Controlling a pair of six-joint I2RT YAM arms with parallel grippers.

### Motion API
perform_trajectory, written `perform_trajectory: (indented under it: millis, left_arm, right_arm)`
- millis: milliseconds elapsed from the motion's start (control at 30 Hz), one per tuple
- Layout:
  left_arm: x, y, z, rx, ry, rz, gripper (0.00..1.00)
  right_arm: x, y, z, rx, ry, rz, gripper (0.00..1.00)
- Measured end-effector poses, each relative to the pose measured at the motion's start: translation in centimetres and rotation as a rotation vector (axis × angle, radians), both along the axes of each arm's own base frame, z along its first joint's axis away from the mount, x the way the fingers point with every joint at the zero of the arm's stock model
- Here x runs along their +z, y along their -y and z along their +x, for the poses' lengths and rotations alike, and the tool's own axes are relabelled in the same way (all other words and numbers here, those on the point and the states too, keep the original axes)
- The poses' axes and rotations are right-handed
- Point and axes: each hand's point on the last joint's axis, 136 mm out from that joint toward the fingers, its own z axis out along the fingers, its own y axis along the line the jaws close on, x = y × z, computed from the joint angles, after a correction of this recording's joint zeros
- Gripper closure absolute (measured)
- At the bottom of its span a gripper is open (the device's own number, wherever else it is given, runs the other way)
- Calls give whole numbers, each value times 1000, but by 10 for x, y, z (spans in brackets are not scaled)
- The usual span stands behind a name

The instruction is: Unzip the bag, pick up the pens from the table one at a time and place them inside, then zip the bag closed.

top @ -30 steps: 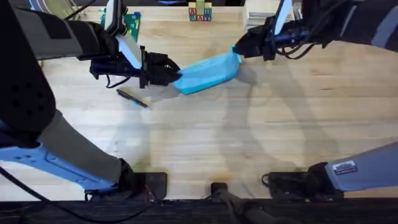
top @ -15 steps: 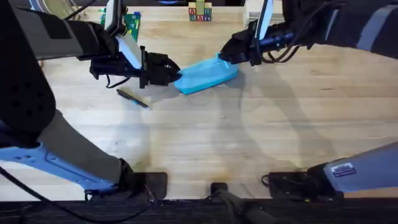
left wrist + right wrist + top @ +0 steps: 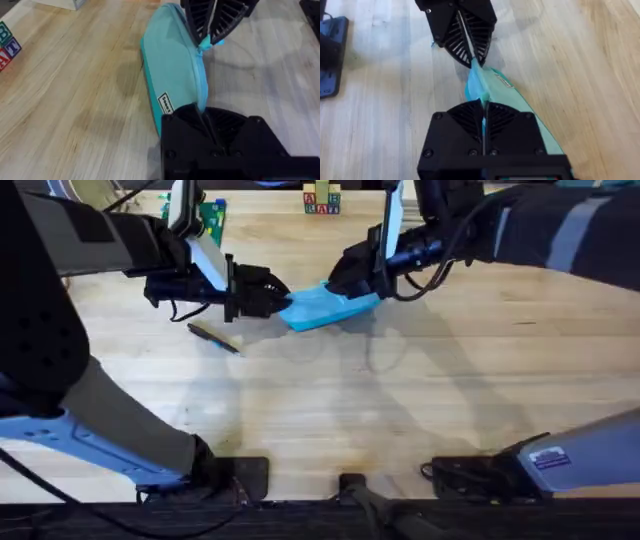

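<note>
bag held up above table in upper middle of overhead frame, tilted, long axis running left-right; left gripper pinched on bag's left end, fingers closed on fabric; right gripper clamped on zip pull near bag's top edge, about mid-length; in left wrist view the far gripper nips a small blue tab; one pen lies on table at upper left, below left arm, apart from bag; letter blocks at top edge
</note>
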Motion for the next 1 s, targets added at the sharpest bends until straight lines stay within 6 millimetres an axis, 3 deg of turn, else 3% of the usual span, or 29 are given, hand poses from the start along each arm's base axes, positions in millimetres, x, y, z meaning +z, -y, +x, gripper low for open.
perform_trajectory:
  millis: [267,700,767,1000]
  left_arm:
    - [0,0,0,0,-2,-1,959]
    - [1,-1,1,5,0,-4,958]
    - [1,-1,1,5,2,-4,958]
    - [1,-1,0,5,-1,-4,959]
  right_arm:
    - [1,-15,-10,43,10,1,972]
    - [9,-43,-7,57,106,15,972]
    - [6,-54,-11,70,110,15,972]
    - [5,-65,-16,76,134,-5,972]
